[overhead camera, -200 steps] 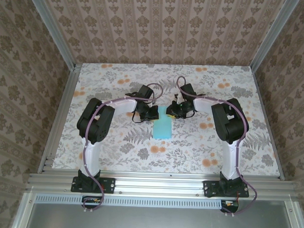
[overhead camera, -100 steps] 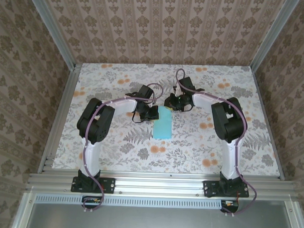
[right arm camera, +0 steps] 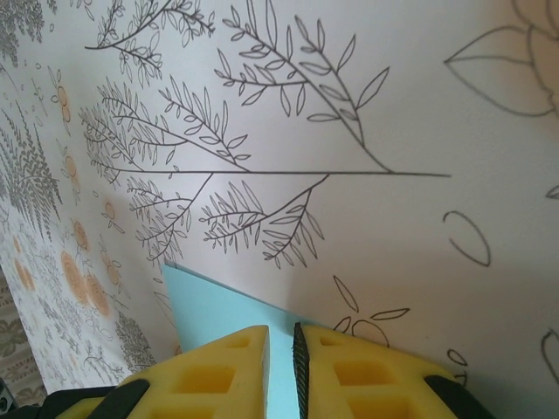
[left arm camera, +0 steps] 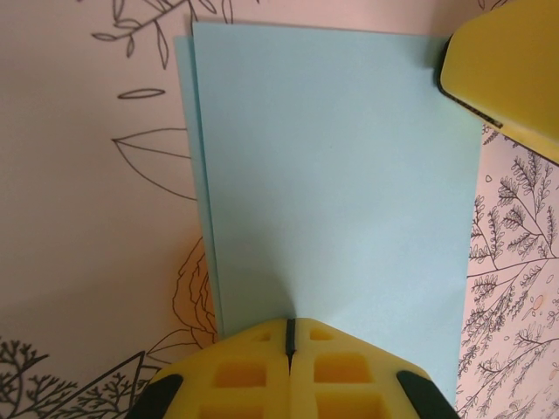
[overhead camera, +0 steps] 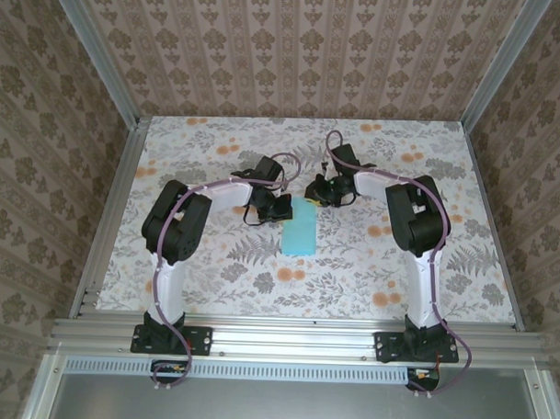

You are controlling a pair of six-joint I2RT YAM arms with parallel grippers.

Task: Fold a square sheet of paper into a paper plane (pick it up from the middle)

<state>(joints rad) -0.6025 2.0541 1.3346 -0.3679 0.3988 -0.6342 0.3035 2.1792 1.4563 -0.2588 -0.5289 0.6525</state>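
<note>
Right fingers [right arm camera: 210, 375] shifted to sheet [left arm camera: 332, 175] corner, nearly together, left fingers [left arm camera: 236, 371] pressing on the sheet.

Support: flat tabletop with grey-and-orange floral print [overhead camera: 214, 262], framed left and right by aluminium rails [overhead camera: 110, 213].

Directly on it: one thin turquoise-blue paper sheet [overhead camera: 301, 227], near the table's middle, between the two arms. Outline is a rectangle, long side running near-to-far, tilted slightly.

Left wrist view: the sheet [left arm camera: 332, 175] lies flat on the print [left arm camera: 87, 218]. Two layers are visible, with a lower edge peeking out as a narrow strip along the left side.

Right wrist view: one sheet corner [right arm camera: 210, 305] on the leaf-patterned surface [right arm camera: 393, 105].
</note>
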